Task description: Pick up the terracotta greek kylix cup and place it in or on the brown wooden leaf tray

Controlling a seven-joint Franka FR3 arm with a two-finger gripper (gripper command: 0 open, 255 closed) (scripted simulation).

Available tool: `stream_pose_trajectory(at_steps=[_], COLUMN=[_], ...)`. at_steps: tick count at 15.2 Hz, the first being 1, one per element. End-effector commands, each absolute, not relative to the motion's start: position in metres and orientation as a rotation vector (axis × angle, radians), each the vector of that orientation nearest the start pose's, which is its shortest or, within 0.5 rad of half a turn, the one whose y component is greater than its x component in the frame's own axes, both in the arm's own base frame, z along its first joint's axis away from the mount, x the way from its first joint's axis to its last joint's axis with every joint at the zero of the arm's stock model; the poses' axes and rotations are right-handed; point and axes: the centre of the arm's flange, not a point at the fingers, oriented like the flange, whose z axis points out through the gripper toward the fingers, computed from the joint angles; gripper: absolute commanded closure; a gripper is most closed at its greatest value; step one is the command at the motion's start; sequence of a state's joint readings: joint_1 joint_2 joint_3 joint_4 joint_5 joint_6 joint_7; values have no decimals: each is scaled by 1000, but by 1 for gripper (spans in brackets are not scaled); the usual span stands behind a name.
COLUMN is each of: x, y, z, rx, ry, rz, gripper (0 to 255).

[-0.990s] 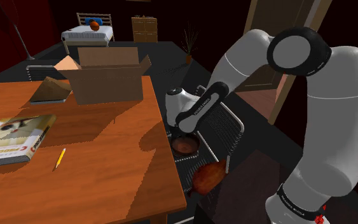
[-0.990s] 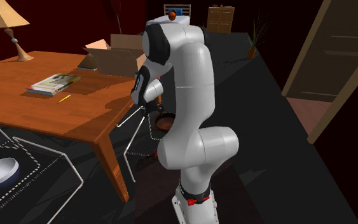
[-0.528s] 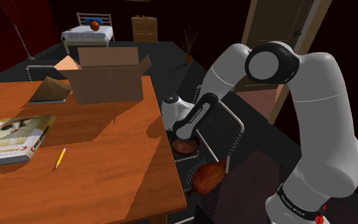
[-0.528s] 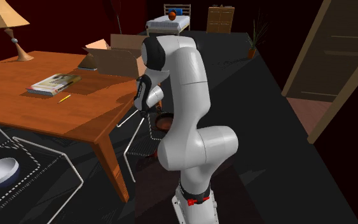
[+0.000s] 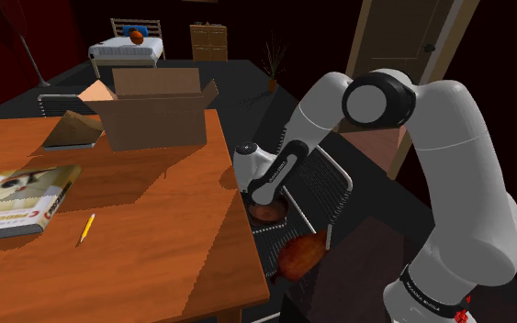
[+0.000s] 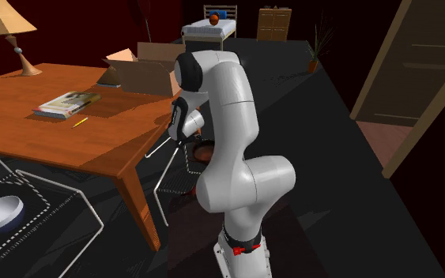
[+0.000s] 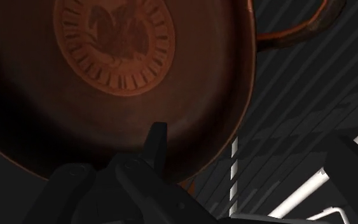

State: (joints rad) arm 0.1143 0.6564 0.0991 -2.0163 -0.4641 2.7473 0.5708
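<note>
Whether the black claw [image 5: 264, 194] clamps the reddish-brown shallow cup [image 7: 114, 38] just beneath it, you cannot tell; an edge hold could let it tip out.

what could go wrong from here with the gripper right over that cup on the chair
The cup is a wide shallow bowl and the gripper hangs by its rim, so a grasp there might slip or tip it.
The table edge lies close beside the gripper; lifting could clip it.
The leaf tray sits near the chair seat's edge; a rough placement may nudge it off.
</note>
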Motion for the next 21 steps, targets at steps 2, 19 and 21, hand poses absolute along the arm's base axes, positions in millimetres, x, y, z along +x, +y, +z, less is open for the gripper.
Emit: stream_pose_trajectory(at_steps=[2,19,21], x=[567,567,567], y=[144,144,144], z=[109,135,146], rx=[-3286,-3286,-3286], ry=[-82,-82,-82], rz=[-54,-54,-54], gripper=[0,255,255])
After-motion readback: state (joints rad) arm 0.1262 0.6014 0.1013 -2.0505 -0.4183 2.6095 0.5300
